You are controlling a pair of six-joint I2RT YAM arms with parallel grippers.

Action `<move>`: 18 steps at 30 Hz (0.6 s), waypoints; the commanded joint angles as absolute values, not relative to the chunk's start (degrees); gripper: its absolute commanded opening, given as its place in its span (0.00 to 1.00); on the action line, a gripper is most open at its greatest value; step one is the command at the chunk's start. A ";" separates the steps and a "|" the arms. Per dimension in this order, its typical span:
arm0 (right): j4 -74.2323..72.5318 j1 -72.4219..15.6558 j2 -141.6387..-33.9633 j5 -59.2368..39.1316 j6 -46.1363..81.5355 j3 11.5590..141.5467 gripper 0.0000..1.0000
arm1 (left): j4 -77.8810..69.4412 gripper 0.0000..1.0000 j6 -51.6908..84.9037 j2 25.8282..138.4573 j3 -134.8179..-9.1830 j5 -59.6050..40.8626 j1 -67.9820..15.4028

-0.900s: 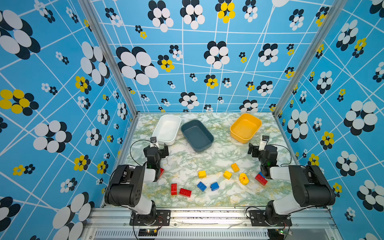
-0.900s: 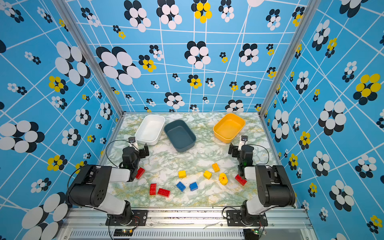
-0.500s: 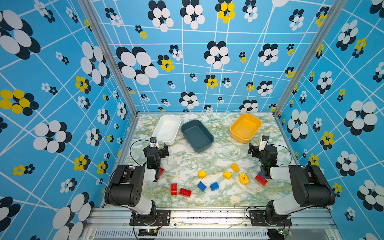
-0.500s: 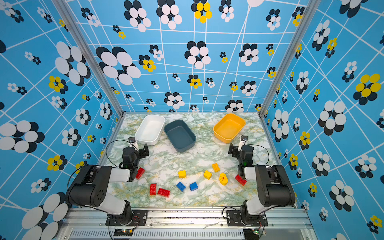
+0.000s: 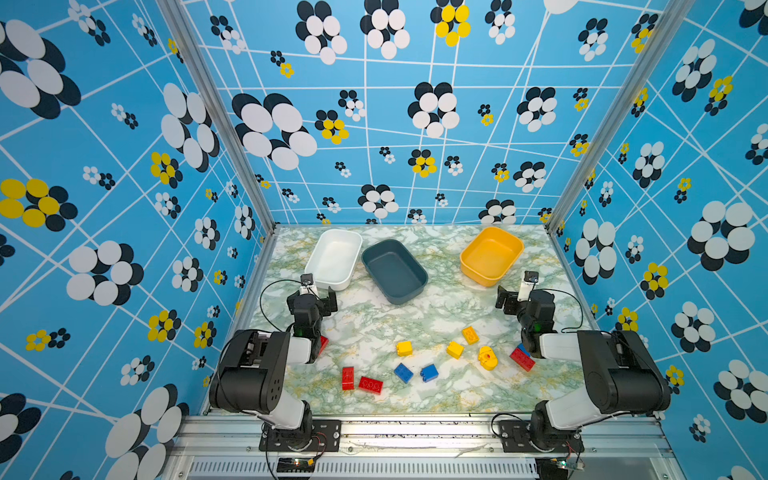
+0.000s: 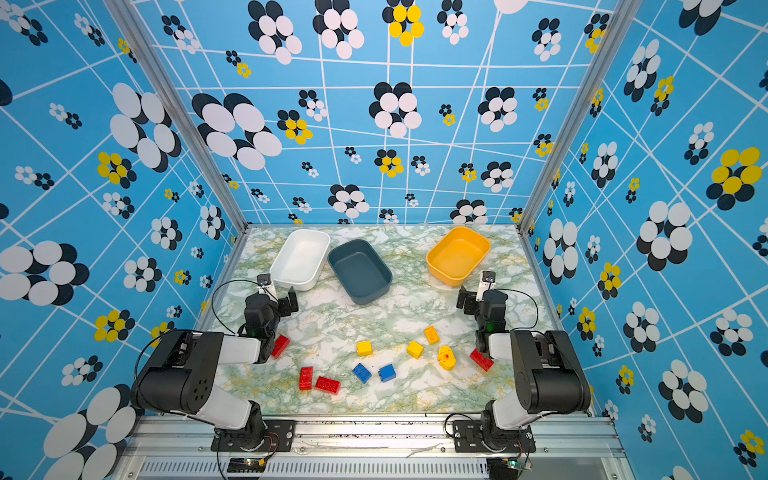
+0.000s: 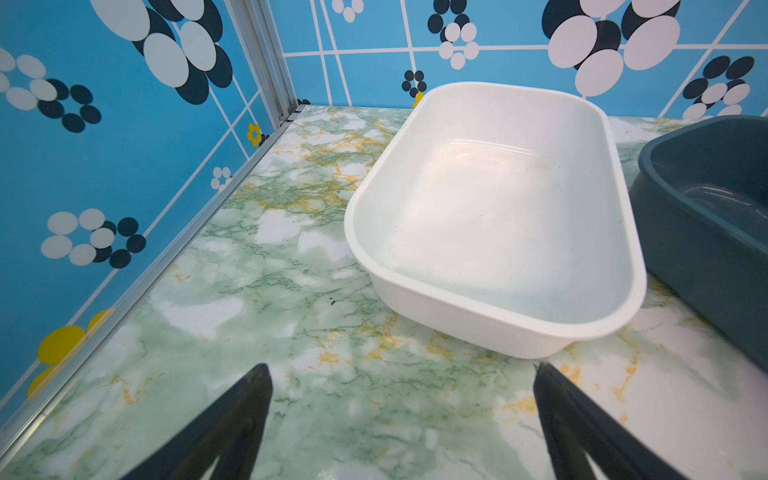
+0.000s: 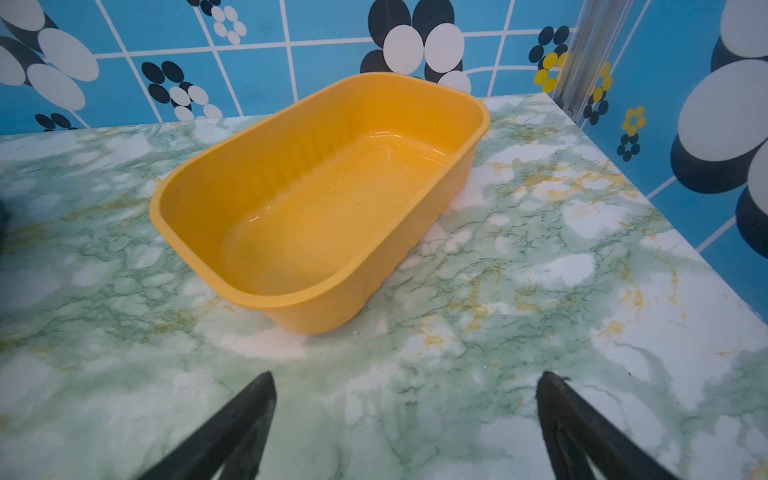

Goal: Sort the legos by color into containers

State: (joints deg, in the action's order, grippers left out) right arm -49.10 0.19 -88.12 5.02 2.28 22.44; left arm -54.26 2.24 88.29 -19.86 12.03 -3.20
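Starting at the left, the left gripper (image 5: 311, 296) hovers low over the table (image 5: 374, 328) just short of the white tub (image 5: 334, 257), jaws spread wide and gripping nothing. The left wrist view shows its dark fingertips (image 7: 249, 395) over bare marble. A red brick (image 6: 280, 345) lies half hidden beside that arm. Next to the white tub, so close that I cannot tell whether they touch, sits the dark teal tub (image 5: 394, 270), turned at an angle.

Nearer the front edge lie two red bricks (image 5: 348, 378) (image 5: 370, 384) just beside each other, then two blue bricks (image 5: 403, 372) (image 5: 429, 372). Behind them are strung three yellow bricks (image 5: 404, 348) (image 5: 454, 349) (image 5: 470, 334), with the rounded yellow piece (image 5: 487, 358), marked by a red dot, further right. A last red brick (image 5: 521, 360) lies against the right arm, a blue piece (image 5: 523, 350) peeping from behind it.

The yellow-orange tub (image 5: 490, 255) stands apart at the back right. The right gripper (image 5: 524, 298) hovers just before it, likewise spread wide and holding nothing. All three tubs show bare floors.

Any lettering on the bricks' studs is too small to read. The tabletop is glossy green-and-white marble print with gold veins. Blue walls (image 5: 361, 137) patterned with white lines and black, white and yellow flowers enclose it between aluminium posts (image 5: 222, 120), with a metal rail (image 5: 415, 428) along the front.
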 commanded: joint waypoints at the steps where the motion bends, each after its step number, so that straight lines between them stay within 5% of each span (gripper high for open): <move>1: -50.24 0.45 -88.09 4.29 1.93 22.44 0.99 | -55.27 0.99 1.52 88.69 -20.65 12.77 -3.52; 9: -26.50 -0.90 -80.05 5.20 2.15 31.42 0.99 | -33.89 0.99 0.80 81.14 -28.74 10.70 -3.95; 18: 0.27 -12.21 -78.78 8.45 4.80 47.84 0.99 | -15.99 0.99 7.10 75.21 -36.12 10.62 -5.35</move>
State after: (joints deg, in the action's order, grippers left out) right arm -12.60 -10.11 -77.47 7.42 2.63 42.94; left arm -25.87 3.84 76.23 -32.88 11.09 -4.69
